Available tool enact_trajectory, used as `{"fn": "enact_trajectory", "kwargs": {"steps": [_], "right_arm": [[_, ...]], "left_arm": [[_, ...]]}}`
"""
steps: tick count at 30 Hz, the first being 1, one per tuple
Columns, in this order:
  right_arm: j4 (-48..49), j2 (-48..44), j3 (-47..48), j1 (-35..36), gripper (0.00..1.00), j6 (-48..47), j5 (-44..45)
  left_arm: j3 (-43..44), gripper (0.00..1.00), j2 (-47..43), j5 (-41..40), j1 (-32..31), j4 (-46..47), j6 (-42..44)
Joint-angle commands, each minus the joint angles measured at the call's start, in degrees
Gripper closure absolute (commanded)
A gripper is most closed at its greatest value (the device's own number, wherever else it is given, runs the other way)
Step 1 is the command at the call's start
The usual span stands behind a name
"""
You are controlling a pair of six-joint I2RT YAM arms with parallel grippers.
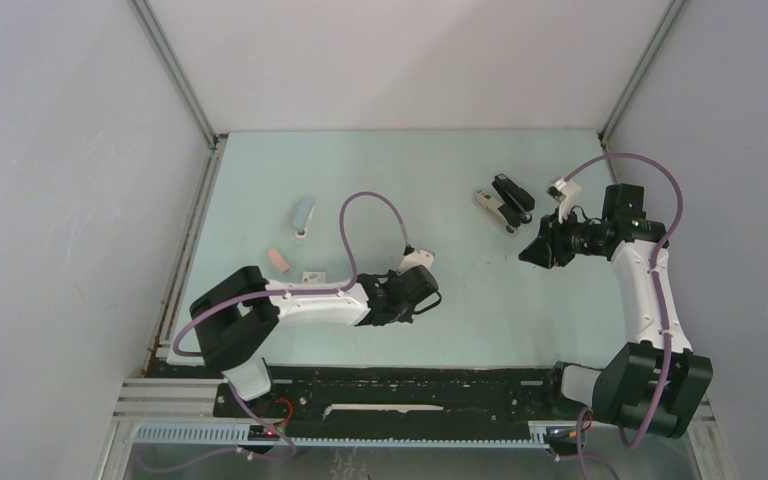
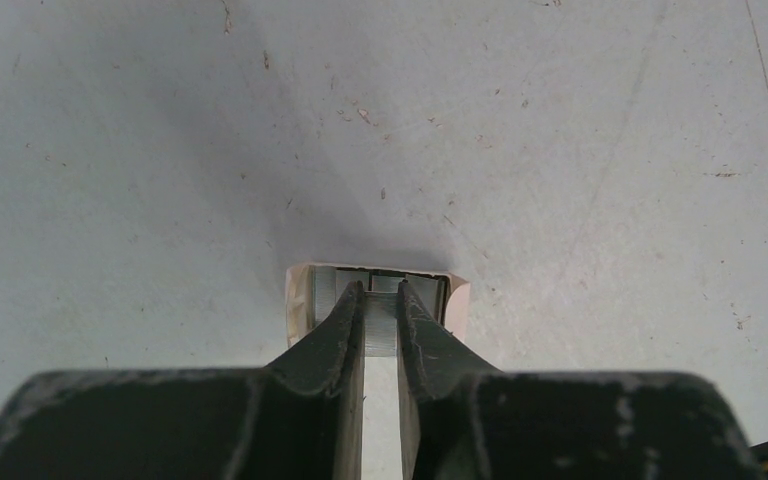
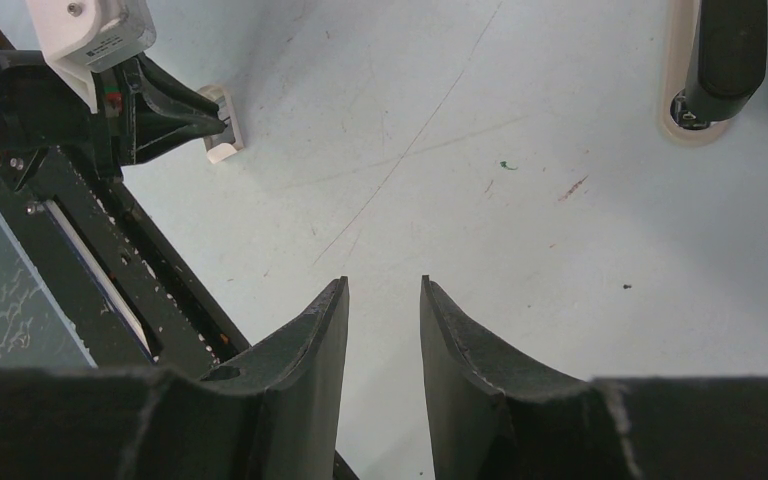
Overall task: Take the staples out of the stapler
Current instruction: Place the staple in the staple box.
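Pale green tabletop [image 1: 460,160] fills the space between plain white walls, its surface scuffed and flecked up close. Near the middle the left gripper [image 2: 378,300] is low over the table with its nose in a small open cream box of staples. Its fingers are drawn close together inside the box and nip a silvery strip [image 2: 381,330]. That strip looks like the staples, though I cannot be sure. The box lies flat on the table, right under the gripper. Over on the right, the right gripper [image 3: 384,285] hangs above bare table with its jaws standing apart and nothing between them. Just beyond it lies a black stapler on a cream base [image 3: 720,50], with another dark body close alongside at the edge of that view. On the left side of the table, well apart from both grippers, sit a pale blue stapler [image 1: 303,215], a small pink block [image 1: 278,261] and a tiny white piece [image 1: 312,273] beside the left arm.
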Motion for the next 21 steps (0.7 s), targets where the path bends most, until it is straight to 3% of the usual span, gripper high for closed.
{"fn": "enact_trajectory", "kwargs": {"steps": [1, 21], "right_arm": [[-0.3, 0.1, 1.2, -0.3, 0.59, -0.9, -1.1], [-0.4, 0.0, 1.2, -0.5, 0.59, -0.9, -1.3]], "left_arm": [[-0.2, 0.82, 0.4, -0.5, 0.3, 1.2, -1.0], [-0.1, 0.8, 1.0, -0.9, 0.3, 1.3, -0.8]]}}
